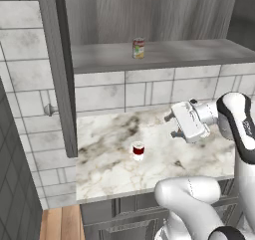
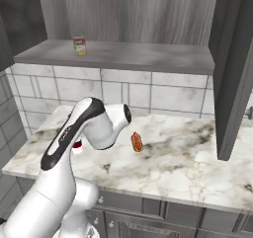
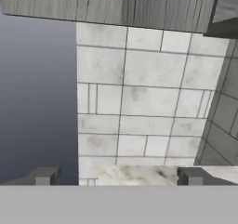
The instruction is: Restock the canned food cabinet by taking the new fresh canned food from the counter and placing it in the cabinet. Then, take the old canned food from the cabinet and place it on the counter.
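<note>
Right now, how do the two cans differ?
The yellow-green labelled can stands on the cabinet shelf; the red-and-white can stands on the marble counter. One label is yellow-green with a red patch, the other red above white. Both are small, upright and apart from the open gripper.

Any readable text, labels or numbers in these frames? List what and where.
None can be read.
Yellow-green can on the cabinet shelf: the label shows a red patch, too small and blurred to read.
Red-and-white can on the counter: no legible lettering.
Orange-red item on the counter: no text visible.
Wall tiles and cabinet door: no markings.
</note>
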{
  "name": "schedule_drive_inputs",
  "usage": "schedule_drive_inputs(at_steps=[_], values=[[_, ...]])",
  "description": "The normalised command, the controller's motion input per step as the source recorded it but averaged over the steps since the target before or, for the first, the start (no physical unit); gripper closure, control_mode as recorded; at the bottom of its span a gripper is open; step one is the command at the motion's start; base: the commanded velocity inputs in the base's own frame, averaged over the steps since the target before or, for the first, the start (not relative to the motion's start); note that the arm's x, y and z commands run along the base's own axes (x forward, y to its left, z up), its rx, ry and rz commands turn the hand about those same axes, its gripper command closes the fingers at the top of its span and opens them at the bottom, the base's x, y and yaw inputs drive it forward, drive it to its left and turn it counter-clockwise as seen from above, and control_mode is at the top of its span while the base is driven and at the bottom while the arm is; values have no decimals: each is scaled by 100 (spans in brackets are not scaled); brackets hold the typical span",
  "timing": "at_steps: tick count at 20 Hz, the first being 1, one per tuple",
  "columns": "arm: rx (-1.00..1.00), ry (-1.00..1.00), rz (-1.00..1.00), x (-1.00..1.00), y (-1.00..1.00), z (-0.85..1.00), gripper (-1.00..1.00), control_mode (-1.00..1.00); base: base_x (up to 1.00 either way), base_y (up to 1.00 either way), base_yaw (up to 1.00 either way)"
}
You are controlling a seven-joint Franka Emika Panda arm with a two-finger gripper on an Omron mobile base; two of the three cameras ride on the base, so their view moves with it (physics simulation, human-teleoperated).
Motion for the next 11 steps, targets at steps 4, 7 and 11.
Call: schedule_drive_inputs(at_steps=[4,7,11], values=[[0,-13,5,-100,0,100,-100,-100,0,0,0],[-3,-14,1,-82,17,100,-100,-100,0,0,0],[-3,-20,0,-46,30,100,-100,-100,0,0,0]])
